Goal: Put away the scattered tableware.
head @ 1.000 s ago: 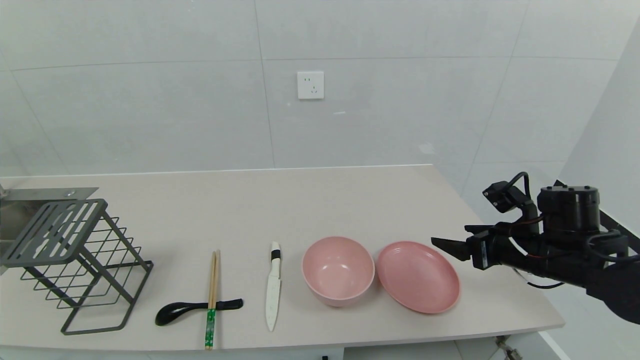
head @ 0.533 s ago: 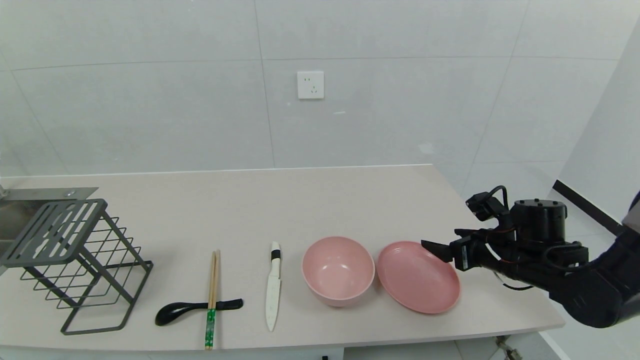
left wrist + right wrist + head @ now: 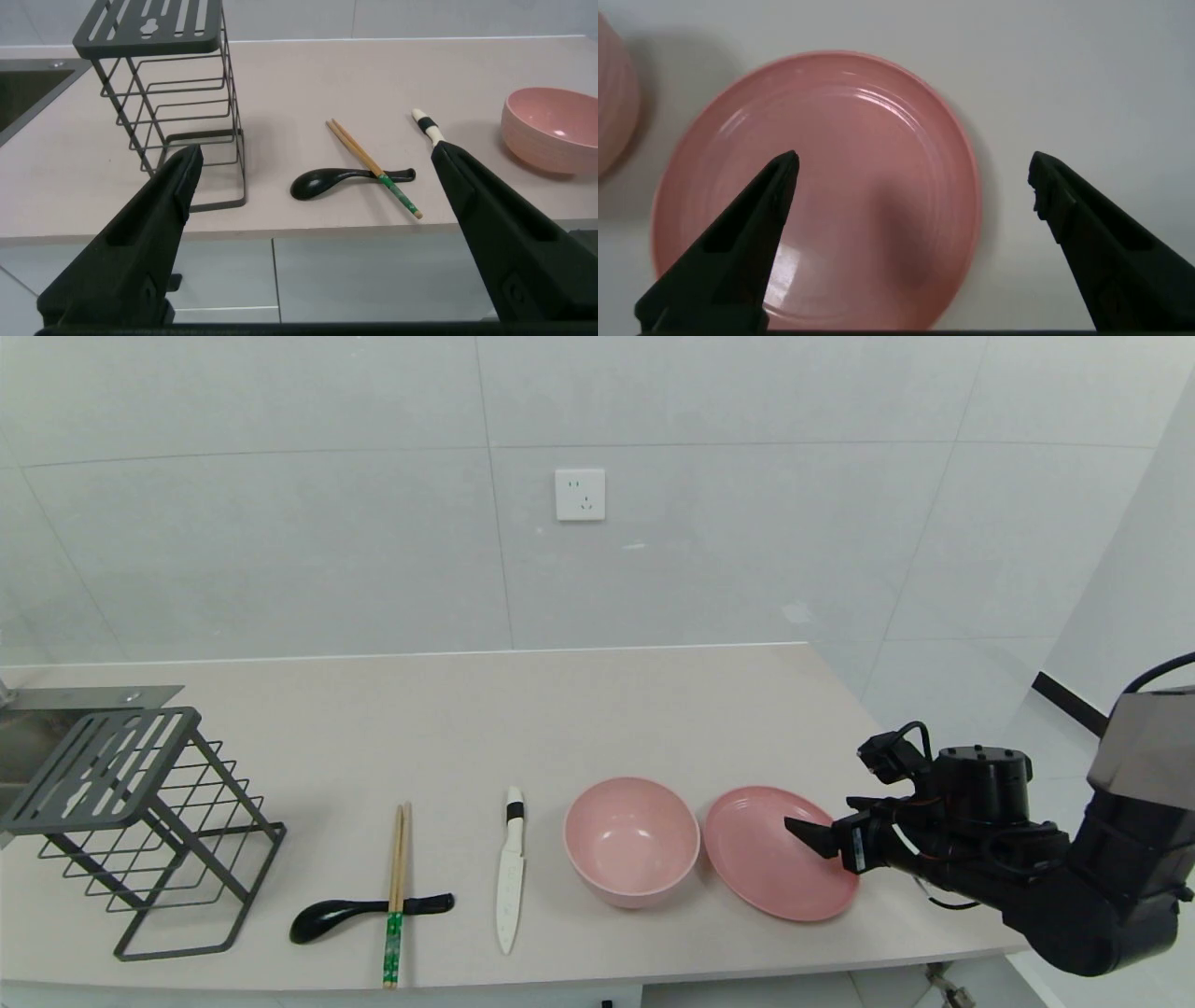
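Bowl (image 3: 631,840) and plate (image 3: 780,863) are shown bare inside, side by side on the desk (image 3: 560,709), the rack (image 3: 140,821) far left. The right tool (image 3: 817,821), spread wide, has been brought down over the plate's right rim; the left tool (image 3: 315,149) is held agape too.

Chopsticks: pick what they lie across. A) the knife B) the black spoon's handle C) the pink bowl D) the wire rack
B: the chopsticks lie crossed over the handle of the black spoon, apart from the knife.
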You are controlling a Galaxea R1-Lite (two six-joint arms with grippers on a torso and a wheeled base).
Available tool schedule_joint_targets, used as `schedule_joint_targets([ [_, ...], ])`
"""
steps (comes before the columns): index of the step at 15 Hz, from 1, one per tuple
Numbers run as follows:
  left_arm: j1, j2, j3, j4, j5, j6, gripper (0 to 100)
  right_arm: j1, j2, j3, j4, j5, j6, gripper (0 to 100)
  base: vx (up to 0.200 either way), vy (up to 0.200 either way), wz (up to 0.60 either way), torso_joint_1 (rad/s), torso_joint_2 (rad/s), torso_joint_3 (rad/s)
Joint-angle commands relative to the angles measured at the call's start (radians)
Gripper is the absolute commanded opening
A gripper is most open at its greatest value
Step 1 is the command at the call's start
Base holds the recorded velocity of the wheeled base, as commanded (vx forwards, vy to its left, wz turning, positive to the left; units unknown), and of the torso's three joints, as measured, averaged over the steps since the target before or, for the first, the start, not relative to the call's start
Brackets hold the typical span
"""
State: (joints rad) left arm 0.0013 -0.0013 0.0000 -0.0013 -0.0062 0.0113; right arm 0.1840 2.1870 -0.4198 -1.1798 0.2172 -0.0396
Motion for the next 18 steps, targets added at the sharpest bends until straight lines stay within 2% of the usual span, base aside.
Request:
schedule_joint_targets([
  [1,0.000,0.001,0.000,0.000,0.000,-0.001,100,0.002,0.020,0.001,-0.003,-0.002,0.000,100,0.000,0.000,0.00,0.000,0.00,0.000],
  [6,0.000,0.001,0.000,0.000,0.000,-0.001,100,0.002,0.092,0.024,-0.084,-0.007,0.001,100,0.000,0.000,0.00,0.000,0.00,0.000],
  [16,0.000,0.001,0.000,0.000,0.002,-0.002,100,0.064,0.123,0.045,-0.090,-0.009,0.009,100,0.000,0.000,0.00,0.000,0.00,0.000],
  [17,0.000,0.001,0.000,0.000,0.002,-0.002,100,0.061,0.132,0.045,-0.090,-0.010,0.009,0,0.000,0.000,0.00,0.000,0.00,0.000],
  [18,0.000,0.001,0.000,0.000,0.002,-0.002,100,0.052,0.138,0.045,-0.090,-0.022,0.009,0,0.000,0.000,0.00,0.000,0.00,0.000],
])
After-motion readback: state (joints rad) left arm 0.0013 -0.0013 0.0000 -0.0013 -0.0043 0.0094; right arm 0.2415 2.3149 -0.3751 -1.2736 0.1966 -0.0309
